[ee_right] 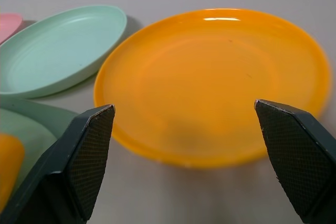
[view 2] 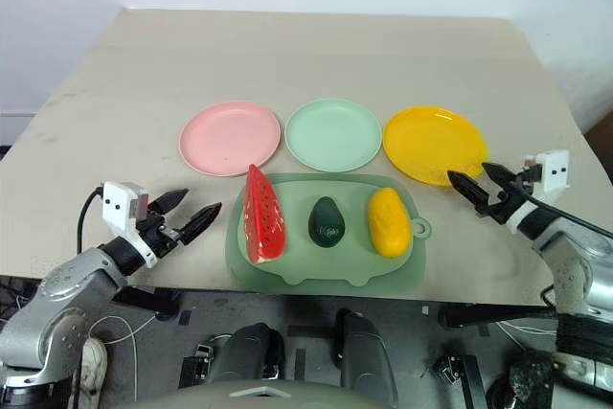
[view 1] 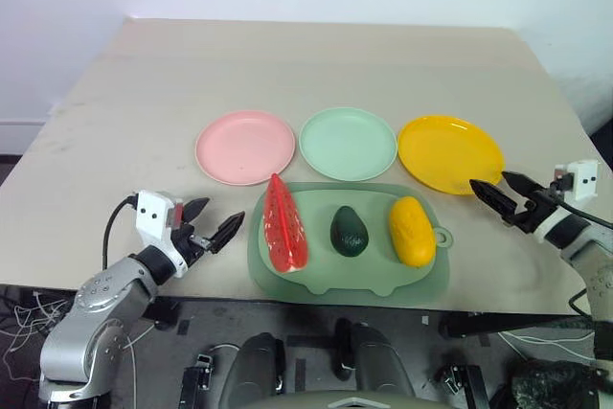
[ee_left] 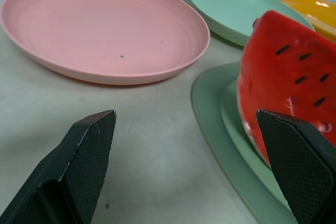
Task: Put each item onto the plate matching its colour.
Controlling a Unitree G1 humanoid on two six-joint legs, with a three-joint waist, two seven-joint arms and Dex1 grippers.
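Note:
A red watermelon wedge (view 1: 284, 228), a dark green avocado (view 1: 349, 232) and a yellow oval fruit (view 1: 412, 230) lie side by side on a pale green tray (view 1: 351, 282). Behind the tray stand three bare plates in a row: pink plate (view 1: 245, 147), mint green plate (view 1: 347, 144), yellow plate (view 1: 449, 153). My left gripper (view 1: 210, 222) is open, low over the table just left of the tray, pointing at the wedge (ee_left: 294, 82). Off the tray's right end, my right gripper (view 1: 504, 194) is open and empty, facing the yellow plate (ee_right: 215, 82).
The tray lies close to the table's front edge (view 1: 144, 292). A black cable (view 1: 113, 227) loops from the left wrist. Beyond the plates the beige tabletop (view 1: 316, 64) runs far back to a white wall.

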